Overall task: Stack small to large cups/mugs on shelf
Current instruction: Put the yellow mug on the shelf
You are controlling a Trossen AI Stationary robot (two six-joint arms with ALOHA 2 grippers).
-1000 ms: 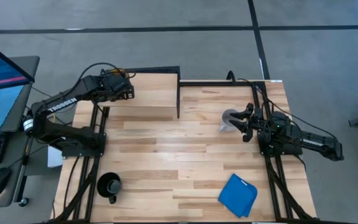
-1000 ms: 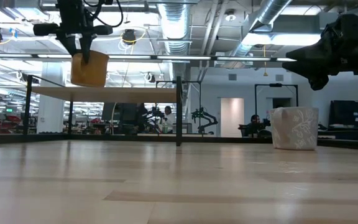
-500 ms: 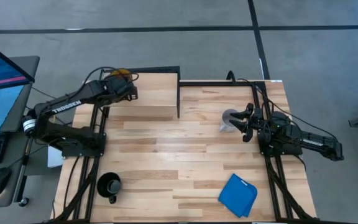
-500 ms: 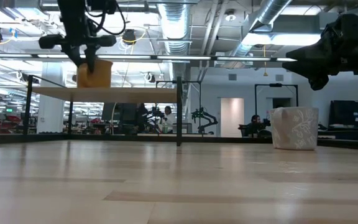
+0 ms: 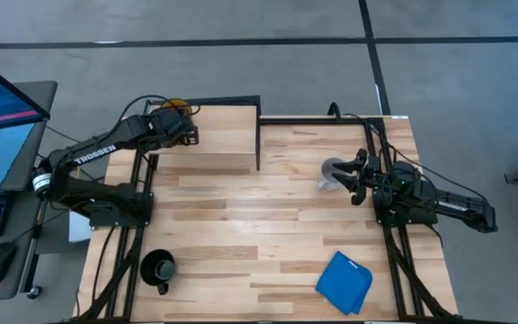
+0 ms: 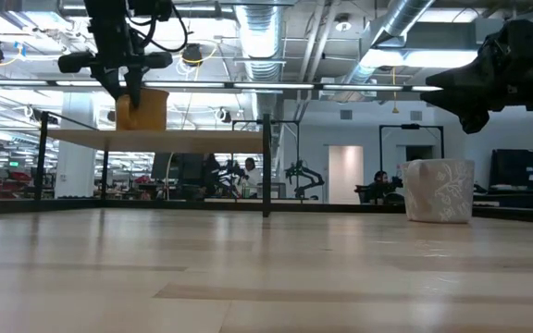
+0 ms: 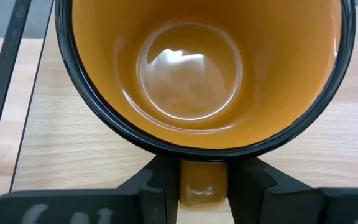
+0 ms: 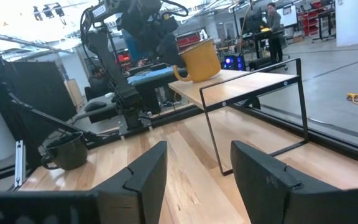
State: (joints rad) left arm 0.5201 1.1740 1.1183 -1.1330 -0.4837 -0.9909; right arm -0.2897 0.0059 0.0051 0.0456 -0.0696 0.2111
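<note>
The yellow-orange mug [image 7: 191, 81] stands on the light-wood shelf [image 5: 218, 139] near its far left corner, with my left gripper [image 7: 202, 171] shut on it from above. The pale mug [image 5: 333, 174] stands on the table toward the right, just in front of my right gripper [image 5: 356, 180]. That gripper hangs open and level, holding nothing. The black mug [image 5: 158, 267] sits on the table near the front left corner. In the right wrist view the yellow mug [image 8: 201, 60] shows upright on the shelf [image 8: 241, 78]. My left gripper pinches the yellow mug's handle [image 7: 202, 183] between its two fingers [image 7: 154, 186]. The fingers slant down onto it from the table's left side. The mug is upright, mouth up, with its base [image 6: 142, 128] on the shelf top.
A folded blue cloth [image 5: 344, 282] lies near the table's front right. The shelf's black frame post [image 6: 266, 166] stands at mid-table. The wide middle of the tabletop [image 5: 259, 225] is bare wood.
My left gripper has sunk and gone a little toward the table's far edge with the yellow mug. The mug hung tilted above the shelf a second ago and now stands upright on it. The gripper has stayed shut on the handle.
</note>
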